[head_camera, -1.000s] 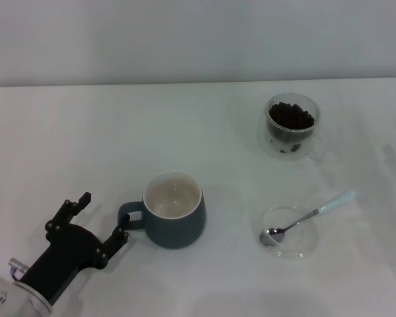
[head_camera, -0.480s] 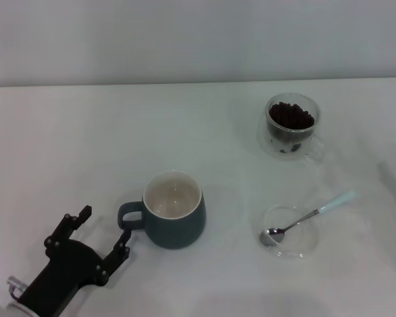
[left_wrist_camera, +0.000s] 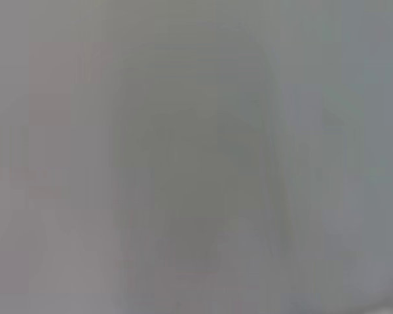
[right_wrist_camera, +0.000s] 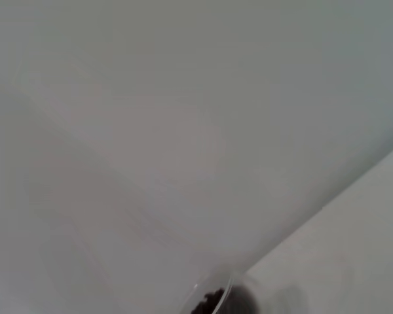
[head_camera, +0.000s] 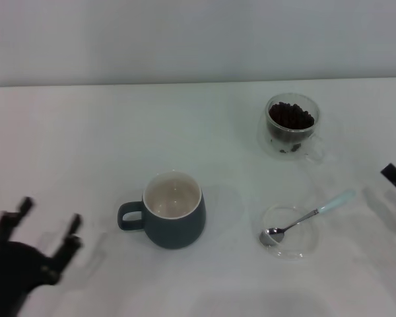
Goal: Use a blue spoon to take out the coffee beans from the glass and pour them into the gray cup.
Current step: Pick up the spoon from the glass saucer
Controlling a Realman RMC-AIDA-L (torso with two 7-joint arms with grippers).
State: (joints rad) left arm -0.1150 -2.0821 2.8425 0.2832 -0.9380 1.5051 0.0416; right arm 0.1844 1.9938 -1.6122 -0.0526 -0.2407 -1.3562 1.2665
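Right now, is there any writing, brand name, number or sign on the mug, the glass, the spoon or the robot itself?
None: no readable text shows in any view.
gray cup: plain, no print.
glass of coffee beans: clear, unmarked.
blue spoon and its clear saucer: no lettering.
left end effector, near the head view's lower left: blurred black, no label readable.
right end effector: only a dark tip at the edge, nothing legible.

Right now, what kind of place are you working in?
Probably a lab or demo tabletop: a plain white table against a bare pale wall, holding only a staged set of the gray cup, the glass and a saucer.
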